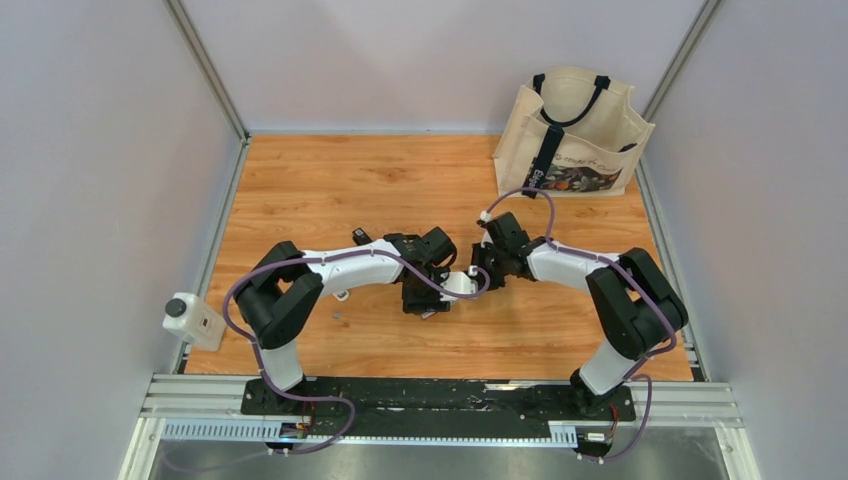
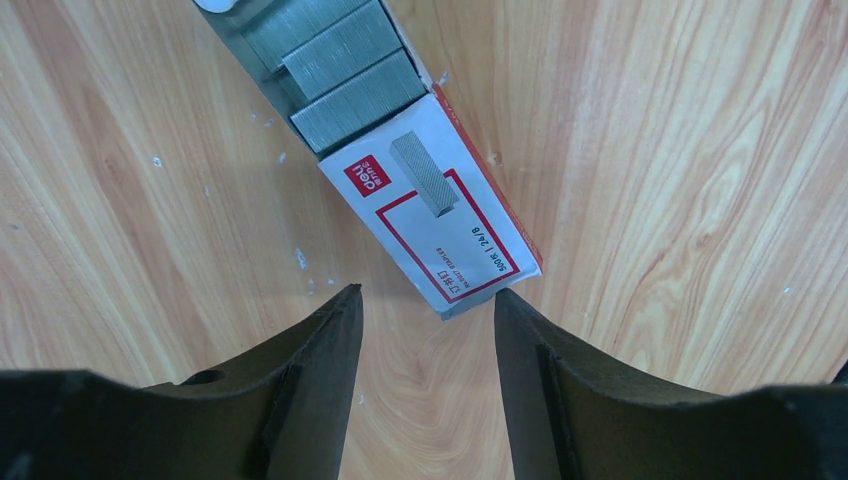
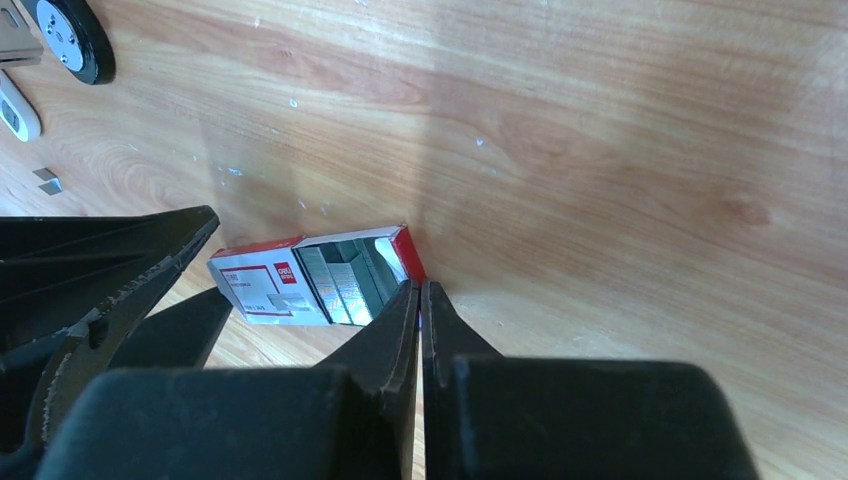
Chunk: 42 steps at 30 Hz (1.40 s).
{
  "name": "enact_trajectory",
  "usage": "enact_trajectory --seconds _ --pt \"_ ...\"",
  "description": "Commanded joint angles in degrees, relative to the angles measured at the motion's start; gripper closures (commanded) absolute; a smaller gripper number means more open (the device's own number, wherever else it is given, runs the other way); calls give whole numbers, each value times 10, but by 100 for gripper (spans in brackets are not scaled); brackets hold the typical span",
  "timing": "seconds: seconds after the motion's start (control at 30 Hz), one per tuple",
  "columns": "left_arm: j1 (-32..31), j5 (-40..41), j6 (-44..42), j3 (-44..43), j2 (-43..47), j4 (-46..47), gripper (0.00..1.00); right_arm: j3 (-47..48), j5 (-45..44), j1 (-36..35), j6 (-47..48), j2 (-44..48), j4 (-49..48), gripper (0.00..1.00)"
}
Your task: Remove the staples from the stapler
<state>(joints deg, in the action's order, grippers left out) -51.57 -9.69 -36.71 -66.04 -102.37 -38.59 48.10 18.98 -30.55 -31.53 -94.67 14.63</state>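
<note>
At box [image 2: 430, 215], left fingers [image 2: 343, 315] spread, right fingers [image 3: 420, 305] pinched

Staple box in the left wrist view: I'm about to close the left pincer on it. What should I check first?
1. Left pincer open: ok.
2. Staple box centred between the fingertips: not ok. It lies skewed, its near end just past the tips and off toward the right-hand finger.
3. Box flat on the table: ok.
4. Tray slid out, staple blocks exposed: ok.
5. Right pincer shut, tips at the box's open end: ok. Whether it touches the box: cannot tell.
6. Stapler located: cannot tell, since no view shows it plainly.
</note>
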Motion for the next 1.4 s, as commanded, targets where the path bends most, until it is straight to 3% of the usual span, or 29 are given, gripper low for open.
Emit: enact_trajectory --seconds 0.0,0.9,1.37 --pt "-10 16 3 3 -7 27 41 -16 4 -2 -16 21 -9 96" --pt "-10 48 8 -34 -32 65 42 -35 29 -29 -41 27 -48 98" --pt "-10 53 1 -20 -30 87 43 -68 105 -35 -100 13 -141 93"
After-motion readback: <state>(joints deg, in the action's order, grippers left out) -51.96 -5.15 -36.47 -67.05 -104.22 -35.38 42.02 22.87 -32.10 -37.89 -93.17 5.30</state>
